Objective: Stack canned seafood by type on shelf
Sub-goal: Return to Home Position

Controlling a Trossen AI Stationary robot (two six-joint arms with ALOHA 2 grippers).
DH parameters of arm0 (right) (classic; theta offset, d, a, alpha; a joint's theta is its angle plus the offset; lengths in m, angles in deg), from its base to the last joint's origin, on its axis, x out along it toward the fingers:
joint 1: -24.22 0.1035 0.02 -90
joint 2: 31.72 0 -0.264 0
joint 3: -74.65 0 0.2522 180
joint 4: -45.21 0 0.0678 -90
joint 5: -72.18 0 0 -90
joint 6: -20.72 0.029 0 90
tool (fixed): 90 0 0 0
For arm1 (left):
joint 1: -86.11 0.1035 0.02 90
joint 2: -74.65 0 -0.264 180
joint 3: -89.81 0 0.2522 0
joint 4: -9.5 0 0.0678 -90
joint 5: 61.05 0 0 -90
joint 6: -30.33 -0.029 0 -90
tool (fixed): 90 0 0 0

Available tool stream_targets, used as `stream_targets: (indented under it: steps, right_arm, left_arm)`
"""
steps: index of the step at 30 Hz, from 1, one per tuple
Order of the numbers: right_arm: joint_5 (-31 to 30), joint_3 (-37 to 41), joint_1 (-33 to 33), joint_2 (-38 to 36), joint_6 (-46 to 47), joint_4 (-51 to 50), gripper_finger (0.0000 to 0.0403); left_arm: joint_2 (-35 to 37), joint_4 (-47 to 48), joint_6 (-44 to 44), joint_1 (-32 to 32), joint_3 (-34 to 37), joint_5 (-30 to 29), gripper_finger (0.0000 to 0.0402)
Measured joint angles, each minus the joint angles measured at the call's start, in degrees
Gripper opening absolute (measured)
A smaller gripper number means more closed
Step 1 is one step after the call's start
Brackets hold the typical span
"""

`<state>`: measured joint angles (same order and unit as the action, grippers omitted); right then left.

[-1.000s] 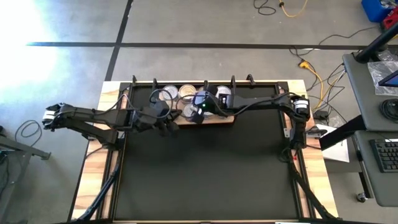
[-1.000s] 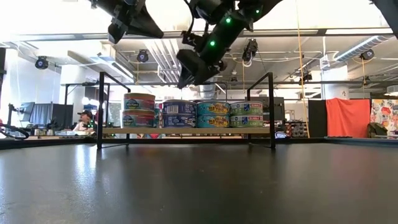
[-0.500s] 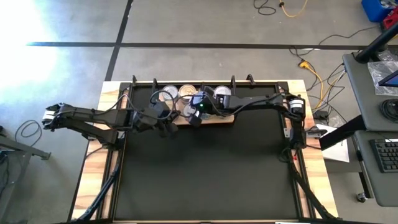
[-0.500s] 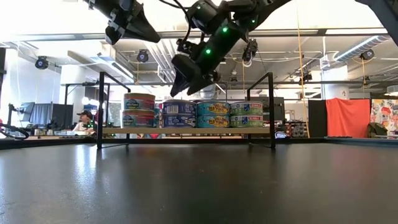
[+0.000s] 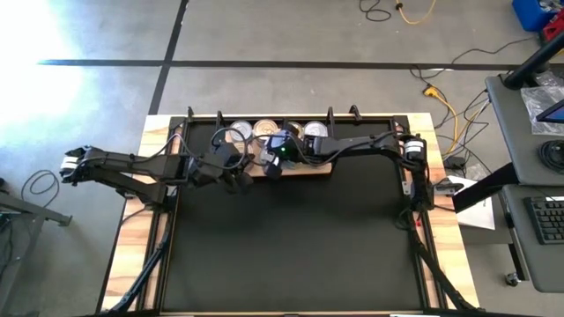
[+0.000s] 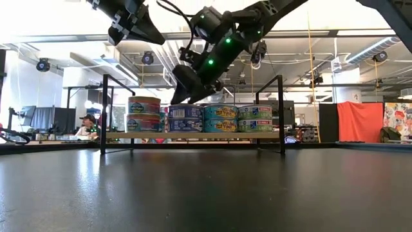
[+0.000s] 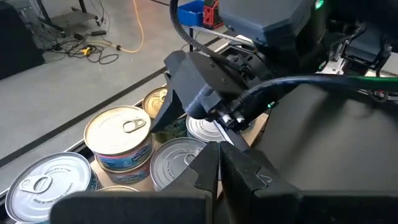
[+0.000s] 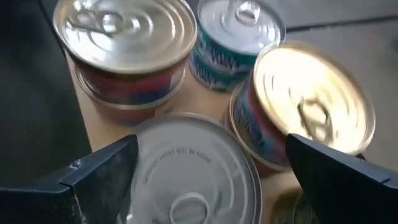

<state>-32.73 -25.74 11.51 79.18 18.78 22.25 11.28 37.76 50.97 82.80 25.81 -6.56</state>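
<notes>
Several short round tins (image 6: pixel 221 118) stand on the light-wood shelf (image 6: pixel 193 135) at the table's far edge, some stacked two high. My right gripper (image 8: pixel 211 146) hovers open over the shelf's left part. Its fingers stand on either side of a silver-lidded tin (image 8: pixel 186 171) without touching it. A gold-lidded tin (image 8: pixel 311 102) and another silver-lidded tin (image 8: pixel 124 28) stand just beyond. In the low view the right gripper (image 6: pixel 182 90) is just above the tins' tops. My left gripper (image 7: pixel 221 155) is shut and empty, held high by the shelf's left near corner (image 5: pixel 238 179).
Thin black wire posts (image 6: pixel 103 113) rise at both ends of the shelf. The two grippers are close together over the shelf's left end. The black table top (image 5: pixel 291 246) stretches toward the near edge. A person (image 6: pixel 85 124) sits in the room beyond the table.
My right gripper has moved toward the table's left along the shelf and come down, from well above the tins to just over the silver-lidded one.
</notes>
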Motion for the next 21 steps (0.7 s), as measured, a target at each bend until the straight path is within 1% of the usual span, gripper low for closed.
stream_targets:
  steps: [8, 14, 17, 21]
  right_arm:
    - [-0.1, -0.7, -0.1, -0.9, 1.8, 0.6, 0.0400]
    - [-0.3, -1.6, 0.1, -6.3, 1.6, 0.6, 0.0400]
    - [-0.8, -1.4, 0.4, -9.1, 2.0, -1.9, 0.0400]
    - [-3.6, -1.4, 1.6, -13.9, 2.0, -6.7, 0.0400]
  left_arm:
    - [0.2, 0.0, 0.9, -1.1, 0.0, 0.0, 0.0000]
    - [0.6, 0.1, 0.9, -2.9, -0.5, 0.1, 0.0000]
    - [1.6, 0.1, 0.9, -4.4, -0.6, 0.1, 0.0000]
    - [3.1, 1.3, 0.4, -5.2, -0.6, 0.2, 0.0000]
